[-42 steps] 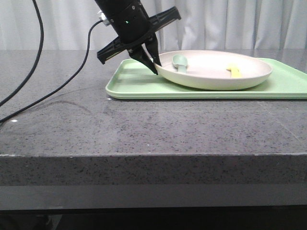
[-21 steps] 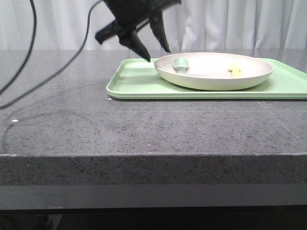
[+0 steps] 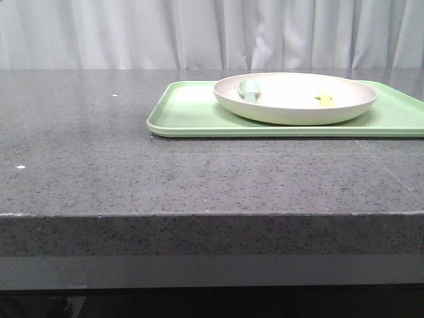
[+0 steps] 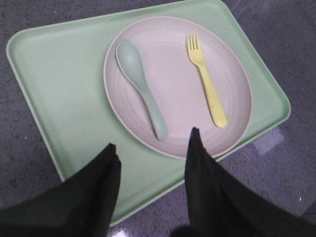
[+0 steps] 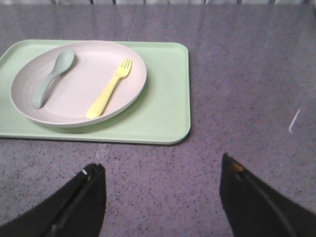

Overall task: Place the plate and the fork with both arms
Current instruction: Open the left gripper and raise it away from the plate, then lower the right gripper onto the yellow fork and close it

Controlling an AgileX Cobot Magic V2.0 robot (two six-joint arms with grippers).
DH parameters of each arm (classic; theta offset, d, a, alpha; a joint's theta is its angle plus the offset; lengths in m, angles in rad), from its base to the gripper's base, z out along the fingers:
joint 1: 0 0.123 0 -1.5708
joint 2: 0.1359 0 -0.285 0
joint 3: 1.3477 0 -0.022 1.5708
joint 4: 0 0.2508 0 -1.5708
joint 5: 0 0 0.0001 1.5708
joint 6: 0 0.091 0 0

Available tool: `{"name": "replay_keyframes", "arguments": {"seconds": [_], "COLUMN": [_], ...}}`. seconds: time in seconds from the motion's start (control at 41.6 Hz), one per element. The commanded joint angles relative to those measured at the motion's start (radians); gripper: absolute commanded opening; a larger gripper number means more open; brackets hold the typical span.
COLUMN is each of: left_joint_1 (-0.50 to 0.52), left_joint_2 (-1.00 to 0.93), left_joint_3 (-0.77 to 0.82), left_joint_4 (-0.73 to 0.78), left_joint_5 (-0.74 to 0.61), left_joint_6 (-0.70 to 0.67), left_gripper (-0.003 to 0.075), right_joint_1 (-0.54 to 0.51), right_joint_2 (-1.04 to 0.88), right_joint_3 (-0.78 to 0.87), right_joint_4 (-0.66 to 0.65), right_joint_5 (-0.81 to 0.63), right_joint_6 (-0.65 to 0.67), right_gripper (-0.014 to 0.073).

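The cream plate (image 3: pixel 295 99) rests on the light-green tray (image 3: pixel 192 112) at the back right of the table. The pale-yellow fork (image 3: pixel 324 98) lies inside the plate. The plate (image 4: pixel 177 84) and fork (image 4: pixel 207 79) show from above in the left wrist view. My left gripper (image 4: pixel 154 139) is open and empty, high above the plate's edge and the tray. My right gripper (image 5: pixel 163 165) is open and empty above bare table, apart from the tray. The right wrist view shows the plate (image 5: pixel 79 84) and fork (image 5: pixel 109 90). No gripper shows in the front view.
A pale teal-grey spoon (image 4: pixel 140 86) lies in the plate beside the fork, also in the right wrist view (image 5: pixel 52 76). The grey speckled table (image 3: pixel 132 172) runs to a front edge near the camera. White curtains hang behind.
My left gripper has let go of the plate's left rim, opened, and risen up out of the front view. The plate has stayed on the tray.
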Motion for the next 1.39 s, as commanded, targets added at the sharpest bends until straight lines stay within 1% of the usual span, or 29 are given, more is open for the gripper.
{"name": "replay_keyframes", "arguments": {"seconds": [0.0,0.048,0.096,0.144,0.289,0.457,0.529,0.601,0.721,0.914,0.986,1.106,1.154,1.371], "left_joint_1": [0.061,0.102,0.142,0.176,0.249,0.262,0.262,0.262,0.262,0.262,0.262,0.262,0.262,0.262], "left_joint_2": [-0.141,-0.189,-0.237,-0.288,-0.454,-0.617,-0.669,-0.707,-0.74,-0.745,-0.745,-0.745,-0.745,-0.745], "left_joint_3": [0.105,0.177,0.247,0.314,0.506,0.654,0.698,0.724,0.75,0.75,0.75,0.75,0.75,0.75], "left_joint_4": [-0.159,-0.247,-0.288,-0.296,-0.262,-0.179,-0.159,-0.148,-0.146,-0.134,-0.132,-0.12,-0.118,-0.117], "left_joint_5": [-0.072,-0.07,-0.062,-0.057,-0.061,-0.066,-0.066,-0.066,-0.063,-0.055,-0.055,-0.055,-0.055,-0.057], "left_joint_6": [0.146,0.205,0.253,0.273,0.299,0.299,0.299,0.299,0.299,0.299,0.299,0.299,0.299,0.299], "left_gripper": [0.0316,0.0316,0.0316,0.0316,0.0316,0.0316,0.0316,0.0316,0.0316,0.0316,0.0316,0.0316,0.0316,0.0316], "right_joint_1": [0.011,0.025,0.04,0.053,0.095,0.157,0.182,0.206,0.232,0.234,0.234,0.234,0.234,0.239], "right_joint_2": [0.06,0.086,0.11,0.133,0.204,0.316,0.375,0.437,0.55,0.729,0.798,0.913,0.95,1.076], "right_joint_3": [-0.072,-0.091,-0.107,-0.121,-0.161,-0.23,-0.266,-0.308,-0.388,-0.523,-0.579,-0.685,-0.722,-0.861], "right_joint_4": [0.06,0.094,0.126,0.144,0.161,0.166,0.167,0.168,0.168,0.156,0.121,-0.011,-0.04,-0.043], "right_joint_5": [-0.014,0.002,0.011,0.014,0.039,0.078,0.096,0.116,0.142,0.185,0.195,0.253,0.282,0.362], "right_joint_6": [-0.058,-0.095,-0.118,-0.133,-0.14,-0.14,-0.14,-0.14,-0.139,-0.106,-0.056,0.082,0.107,0.112], "right_gripper": [0.0517,0.0517,0.0517,0.0517,0.0517,0.0515,0.0491,0.0463,0.0444,0.0442,0.0442,0.0442,0.0442,0.0442]}}
